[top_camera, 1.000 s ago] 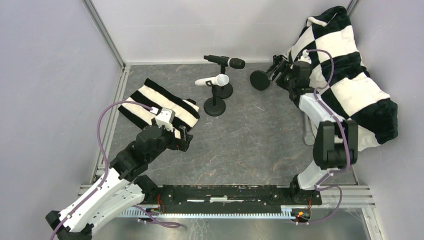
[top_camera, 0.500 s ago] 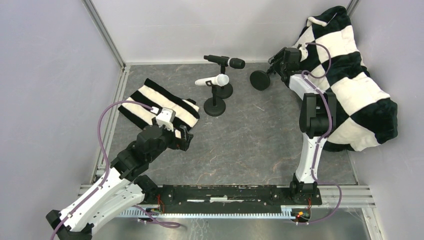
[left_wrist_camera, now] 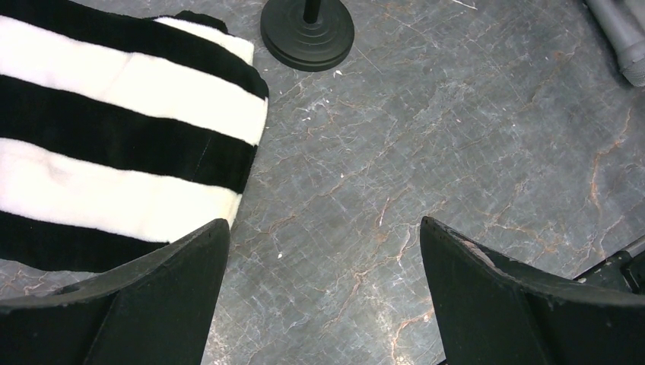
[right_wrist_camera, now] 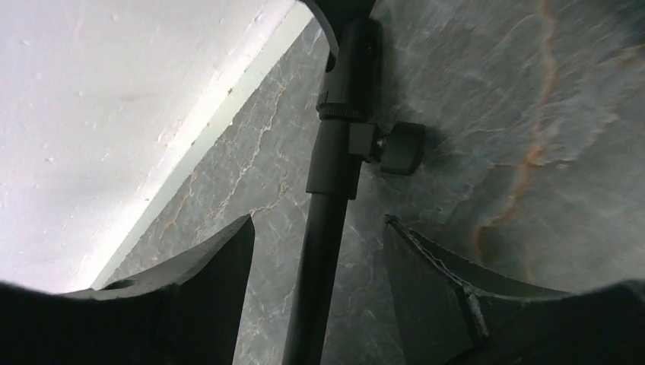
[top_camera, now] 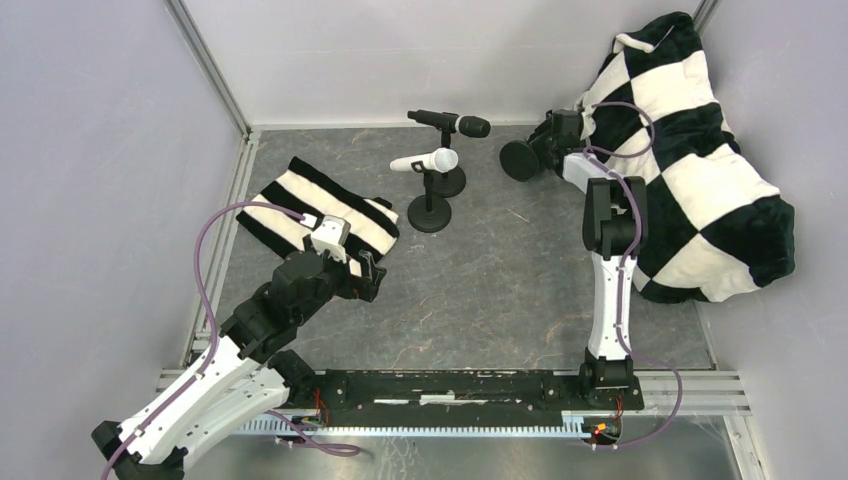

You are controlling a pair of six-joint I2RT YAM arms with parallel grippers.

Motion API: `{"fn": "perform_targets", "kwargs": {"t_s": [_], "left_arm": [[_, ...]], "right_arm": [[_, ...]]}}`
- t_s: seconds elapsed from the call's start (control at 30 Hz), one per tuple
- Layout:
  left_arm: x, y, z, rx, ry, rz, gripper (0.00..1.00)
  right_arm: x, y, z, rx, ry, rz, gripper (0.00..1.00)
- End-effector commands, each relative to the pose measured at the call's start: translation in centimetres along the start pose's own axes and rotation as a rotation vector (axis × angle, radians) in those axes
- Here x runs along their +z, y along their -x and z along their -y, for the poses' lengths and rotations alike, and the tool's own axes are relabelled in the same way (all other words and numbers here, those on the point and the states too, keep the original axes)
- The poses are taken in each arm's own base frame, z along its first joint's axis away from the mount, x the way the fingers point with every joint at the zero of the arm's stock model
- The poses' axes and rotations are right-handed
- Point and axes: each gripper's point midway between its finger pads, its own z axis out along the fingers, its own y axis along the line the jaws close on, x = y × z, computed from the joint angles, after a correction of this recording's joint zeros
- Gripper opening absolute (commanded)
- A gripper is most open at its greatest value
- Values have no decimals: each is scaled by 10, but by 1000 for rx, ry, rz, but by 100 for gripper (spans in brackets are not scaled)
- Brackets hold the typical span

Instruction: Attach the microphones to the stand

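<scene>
Two mounted microphones (top_camera: pixel 450 125), striped cloth (top_camera: pixel 300 205), checkered blanket (top_camera: pixel 700 170) beside third stand (top_camera: pixel 519 160)

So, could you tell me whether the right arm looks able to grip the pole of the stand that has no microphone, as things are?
Probably yes: the pole lies between the open jaws of the right gripper, with a gap on each side and nothing else in between.
</scene>
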Motion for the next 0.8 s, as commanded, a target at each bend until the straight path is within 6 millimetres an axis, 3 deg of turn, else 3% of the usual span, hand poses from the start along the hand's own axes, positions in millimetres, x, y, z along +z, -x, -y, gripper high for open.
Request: {"fn": "perform_targets", "kwargs": {"t_s": [0.0,0.17,0.27,0.37,0.57,0.67,0.77], "left_arm": [[2,8,-1,24,5,31,100],[2,8,-2,23,10,29,100],[2,8,-2,22,14,30,100],[1,8,-2,21,14,33,100],[5,5,-1,28,12,11,100],[5,5,-2,27,20,12,100],[3,7,-2,24,14,21,100]], "right_arm": [[17,-23,-25,16,118,-82,68],[25,-47,-26,63,174,-150,57],[20,-49,-30,49,218,-151,38],[3,-37,-47,8,299,-107,19],[-47,-7,-97,-70,531,-21,1],[-87,6,-108,-119,595,55,0],[-124,11,-104,-181,605,120,0]]}}
